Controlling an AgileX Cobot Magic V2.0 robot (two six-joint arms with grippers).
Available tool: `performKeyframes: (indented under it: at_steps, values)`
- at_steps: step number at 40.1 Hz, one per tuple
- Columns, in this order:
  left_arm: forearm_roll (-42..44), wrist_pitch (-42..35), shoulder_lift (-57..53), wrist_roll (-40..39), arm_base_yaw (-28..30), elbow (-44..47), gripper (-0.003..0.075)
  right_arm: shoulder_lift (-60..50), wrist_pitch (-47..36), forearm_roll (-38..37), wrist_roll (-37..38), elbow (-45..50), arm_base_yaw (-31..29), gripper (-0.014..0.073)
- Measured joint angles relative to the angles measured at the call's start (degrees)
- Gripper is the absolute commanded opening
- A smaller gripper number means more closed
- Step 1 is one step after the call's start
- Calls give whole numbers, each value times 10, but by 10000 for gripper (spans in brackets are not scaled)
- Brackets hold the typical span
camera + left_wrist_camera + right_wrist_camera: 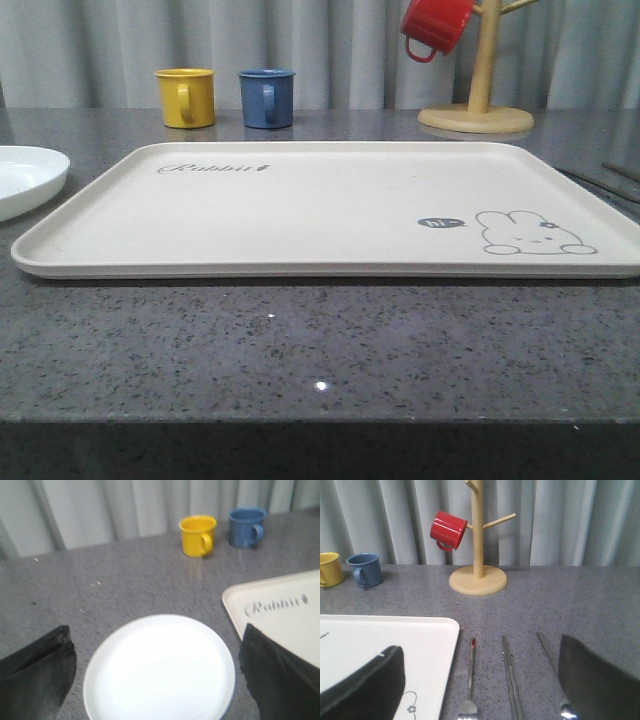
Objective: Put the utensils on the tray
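right wrist view, slim silver utensils [510, 680], beside cream tray [385, 640]

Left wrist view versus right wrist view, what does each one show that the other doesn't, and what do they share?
The left wrist view alone has the round white plate, lying beside the tray's corner with the "Rabbit" script. The right wrist view alone has the fork, chopsticks and spoon lying on the counter beside the tray, plus the wooden mug tree with a red mug hanging on it. Both share the tray, the yellow mug, the blue mug, the grey counter and the curtain behind.
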Motion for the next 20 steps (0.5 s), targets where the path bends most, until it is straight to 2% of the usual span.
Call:
performKeyframes:
  at_steps: [5, 12, 20]
  values:
    - [-2, 120, 106, 1, -38, -82, 619, 0, 0, 0, 0, 0, 0, 644]
    - [-1, 266, 249, 21, -48, -188, 619, 0, 0, 0, 0, 0, 0, 644]
    - [0, 349, 359, 56, -48, -248, 619, 0, 0, 0, 0, 0, 0, 644]
